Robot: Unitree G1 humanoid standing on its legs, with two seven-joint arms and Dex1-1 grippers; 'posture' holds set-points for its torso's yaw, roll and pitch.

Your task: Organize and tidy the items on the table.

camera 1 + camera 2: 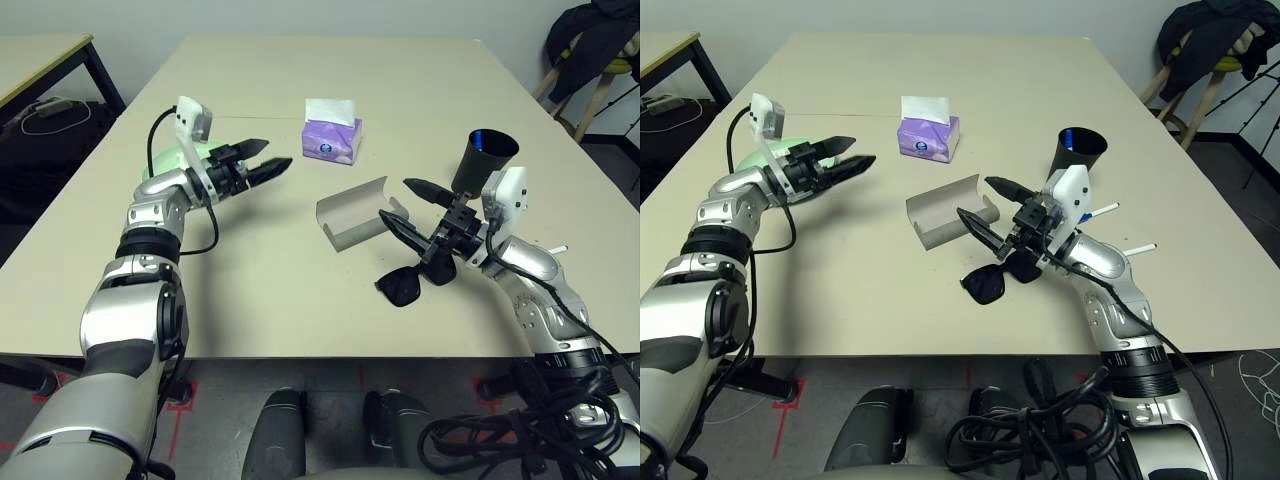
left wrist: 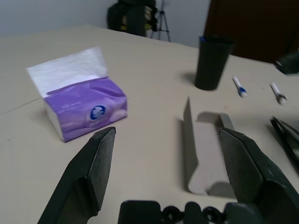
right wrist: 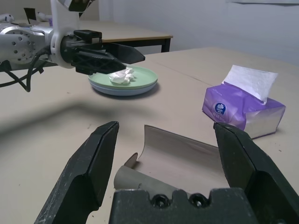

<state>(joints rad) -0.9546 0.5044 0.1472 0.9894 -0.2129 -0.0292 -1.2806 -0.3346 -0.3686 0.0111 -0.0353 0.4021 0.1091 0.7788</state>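
- Two tools are held wide apart and empty: left tool (image 1: 262,160) at upper left, right tool (image 1: 404,207) at centre right.
- The grey glasses case (image 1: 353,211) is seen lying open on the bench (image 1: 270,290).

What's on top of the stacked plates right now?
A crumpled white tissue wad lies on the pale-green plate, which sits on a light-blue plate. The open left gripper hangs in front and hides part of the plates' far side.

Beige table (image 1: 300,300) w/ purple tissue box (image 1: 332,140), open grey glasses case (image 1: 355,212), sunglasses (image 1: 405,285), black cup (image 1: 480,160), stacked plates (image 3: 124,81), pens (image 2: 239,87).
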